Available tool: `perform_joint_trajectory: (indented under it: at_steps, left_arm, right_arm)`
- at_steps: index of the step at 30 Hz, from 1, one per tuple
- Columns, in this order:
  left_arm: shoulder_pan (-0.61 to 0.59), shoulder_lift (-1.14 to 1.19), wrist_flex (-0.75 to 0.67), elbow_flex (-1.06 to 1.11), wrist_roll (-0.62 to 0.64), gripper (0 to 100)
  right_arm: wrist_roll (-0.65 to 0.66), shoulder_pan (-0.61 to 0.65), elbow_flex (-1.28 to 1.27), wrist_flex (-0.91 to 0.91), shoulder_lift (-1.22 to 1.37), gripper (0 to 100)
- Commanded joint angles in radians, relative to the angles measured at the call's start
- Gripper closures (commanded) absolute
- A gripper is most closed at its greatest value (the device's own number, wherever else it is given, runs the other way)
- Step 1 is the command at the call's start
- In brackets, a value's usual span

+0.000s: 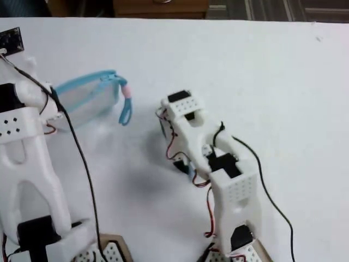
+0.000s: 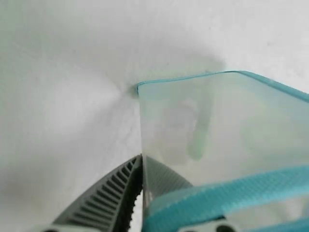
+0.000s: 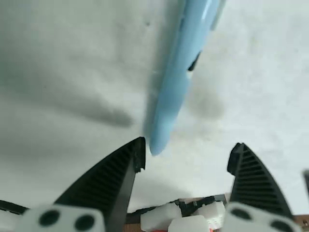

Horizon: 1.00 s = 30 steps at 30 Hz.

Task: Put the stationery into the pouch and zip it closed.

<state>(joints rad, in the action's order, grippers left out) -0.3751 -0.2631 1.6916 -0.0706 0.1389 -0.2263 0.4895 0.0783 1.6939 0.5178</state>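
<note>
A clear pouch (image 1: 87, 98) with blue trim lies at the table's left, its pink and blue zip pull (image 1: 126, 103) hanging off the right end. In the left wrist view my left gripper (image 2: 141, 166) is shut on the edge of the pouch (image 2: 217, 125); a faint greenish shape shows through the plastic. A light blue pen (image 3: 176, 82) lies on the table. My right gripper (image 3: 188, 154) is open just above it, with the pen's end close to one finger (image 3: 126, 169). In the high view the right gripper (image 1: 182, 164) points down at mid-table.
The white table (image 1: 272, 82) stretches wide to the right and the back. The left arm's body (image 1: 22, 164) and its black cable (image 1: 82, 158) cover the near left. A dark small board (image 1: 11, 39) sits at the far left edge.
</note>
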Motion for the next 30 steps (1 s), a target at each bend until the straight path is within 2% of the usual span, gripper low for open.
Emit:
perform_joint_trajectory:
  at_steps: [1,5,11,17,21,23,28,30]
  left_arm:
    - [-0.005,-0.044,-0.005,-0.015,-0.005,98]
    - [-0.005,-0.044,-0.006,-0.012,-0.005,98]
    - [-0.005,-0.039,-0.009,-0.011,-0.005,98]
    - [-0.005,-0.041,-0.009,-0.011,-0.005,98]
    - [-0.005,-0.041,-0.009,-0.011,-0.005,98]
    - [-0.005,-0.041,-0.009,-0.011,-0.005,98]
    - [-0.005,-0.042,-0.008,-0.011,-0.005,98]
    - [-0.005,-0.042,-0.006,-0.011,-0.005,98]
  right_arm:
    - [-0.002,-0.031,0.12,-0.007,-0.061,72.2]
    - [-0.002,-0.058,0.233,-0.067,-0.061,72.2]
    - [0.005,-0.104,0.249,-0.246,0.001,72.1]
    - [0.006,-0.14,0.252,-0.318,0.17,72.2]
    - [0.006,-0.145,0.252,-0.326,0.189,72.8]
    - [0.014,-0.145,0.256,-0.326,0.188,77.1]
    - [0.137,-0.147,0.328,-0.318,0.189,99.2]
    - [0.155,-0.147,0.37,-0.28,0.185,96.0]
